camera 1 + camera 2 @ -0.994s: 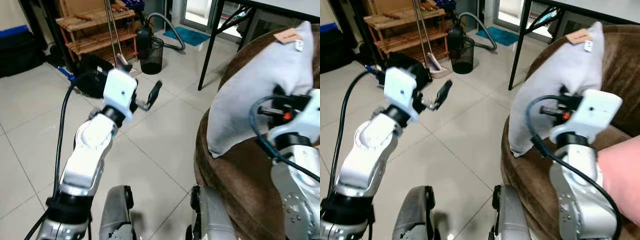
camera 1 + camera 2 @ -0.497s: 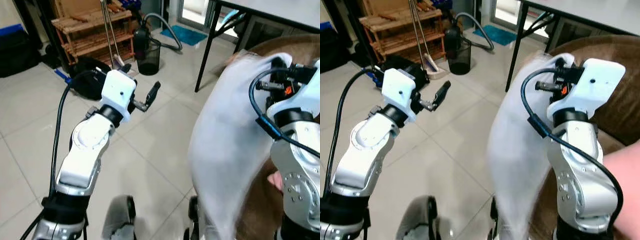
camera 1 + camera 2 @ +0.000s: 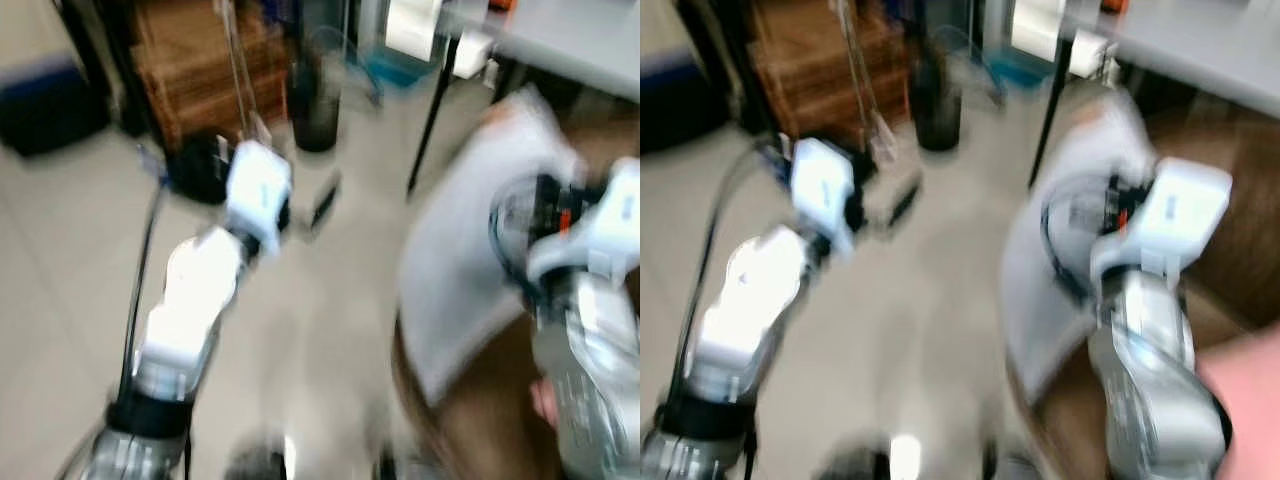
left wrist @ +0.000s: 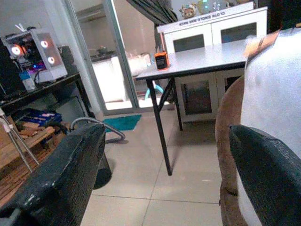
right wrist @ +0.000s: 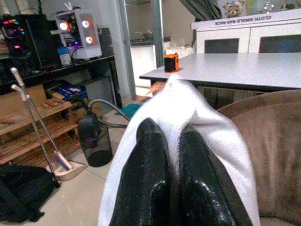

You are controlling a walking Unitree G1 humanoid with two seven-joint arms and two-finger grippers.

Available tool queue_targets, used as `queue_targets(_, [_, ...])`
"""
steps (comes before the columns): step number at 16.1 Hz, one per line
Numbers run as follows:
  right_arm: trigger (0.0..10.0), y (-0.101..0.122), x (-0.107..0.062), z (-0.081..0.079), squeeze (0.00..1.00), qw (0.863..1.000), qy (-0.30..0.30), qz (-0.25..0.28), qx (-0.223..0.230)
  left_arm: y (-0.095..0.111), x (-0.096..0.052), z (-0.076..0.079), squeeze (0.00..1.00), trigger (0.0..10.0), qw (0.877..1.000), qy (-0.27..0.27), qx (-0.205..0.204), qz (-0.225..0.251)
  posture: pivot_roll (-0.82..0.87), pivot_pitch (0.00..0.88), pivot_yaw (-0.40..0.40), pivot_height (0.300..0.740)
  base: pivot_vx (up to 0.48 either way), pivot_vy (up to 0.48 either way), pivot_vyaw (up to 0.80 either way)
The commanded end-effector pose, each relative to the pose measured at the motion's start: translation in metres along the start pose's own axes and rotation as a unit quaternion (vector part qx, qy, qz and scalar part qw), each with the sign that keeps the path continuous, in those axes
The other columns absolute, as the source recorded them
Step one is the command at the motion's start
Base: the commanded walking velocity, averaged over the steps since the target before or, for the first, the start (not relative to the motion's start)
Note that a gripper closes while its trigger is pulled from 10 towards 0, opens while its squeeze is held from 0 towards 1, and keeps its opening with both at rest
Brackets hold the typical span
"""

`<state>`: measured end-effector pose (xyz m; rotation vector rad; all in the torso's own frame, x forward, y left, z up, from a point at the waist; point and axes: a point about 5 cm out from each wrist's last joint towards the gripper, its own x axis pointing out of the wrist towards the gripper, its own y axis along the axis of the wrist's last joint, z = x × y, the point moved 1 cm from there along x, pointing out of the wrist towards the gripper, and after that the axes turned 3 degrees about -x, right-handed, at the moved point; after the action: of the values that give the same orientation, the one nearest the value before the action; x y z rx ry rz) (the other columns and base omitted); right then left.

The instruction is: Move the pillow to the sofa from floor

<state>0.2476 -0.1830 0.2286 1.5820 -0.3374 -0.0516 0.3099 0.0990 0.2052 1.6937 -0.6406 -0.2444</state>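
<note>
- Right gripper [image 5: 170, 141], centre frame: fingers pinched on a fold of the white pillow [image 5: 188, 108].
- Pillow hangs over brown sofa [image 5: 273, 141], frame right.
- Left gripper [image 4: 164, 155] spread wide, empty.
- Head views blurred.
- Carry pillow fully above cushion before releasing.

Blurred head stereo, two wrist close-ups

Open tiled floor [image 4: 141, 197] lies ahead of the left gripper [image 4: 155, 174], its fingers spread wide, broken by a table leg [image 4: 159, 127]. On the right, the pillow [image 5: 188, 122] (pinched in the right gripper [image 5: 171, 179]) and sofa [image 5: 268, 141] block passage.
</note>
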Motion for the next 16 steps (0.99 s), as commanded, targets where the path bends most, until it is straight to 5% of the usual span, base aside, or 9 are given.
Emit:
queue_targets(1, [10.0, 0.014, -0.004, 0.002, 0.0, 0.999, -0.011, 0.036, 0.002, -0.004, 0.001, 0.003, 0.0, 10.0, 1.0, -0.011, 0.007, -0.009, -0.06, 0.034, 0.029, 0.74, 0.0, 0.0, 0.0])
queue_targets(5, [10.0, 0.014, -0.005, 0.004, 0.0, 0.999, -0.015, 0.034, -0.01, 0.0, 0.008, 0.002, 0.0, 10.0, 1.0, -0.007, -0.002, 0.005, -0.07, 0.025, 0.032, 0.74, 0.0, 0.0, 0.0])
queue_targets(7, [10.0, -0.009, -0.008, 0.004, 0.0, 1.0, -0.012, -0.019, -0.02, -0.002, 0.012, 0.0, 0.0, 10.0, 1.0, -0.007, 0.007, 0.001, -0.07, 0.024, 0.033, 0.74, 0.0, 0.161, 0.0])
queue_targets(9, [10.0, -0.037, -0.023, 0.009, 0.0, 0.996, -0.031, -0.079, -0.027, -0.005, 0.014, 0.003, 0.0, 10.0, 1.0, -0.015, 0.015, -0.003, -0.07, 0.029, 0.038, 0.74, 0.0, 0.409, -0.8])
queue_targets(16, [10.0, -0.034, -0.027, 0.014, 0.0, 0.995, -0.069, -0.073, -0.025, -0.025, 0.014, 0.01, 0.0, 10.0, 0.999, -0.031, 0.012, -0.033, -0.09, 0.027, 0.06, 0.74, 0.0, 0.412, -0.8])
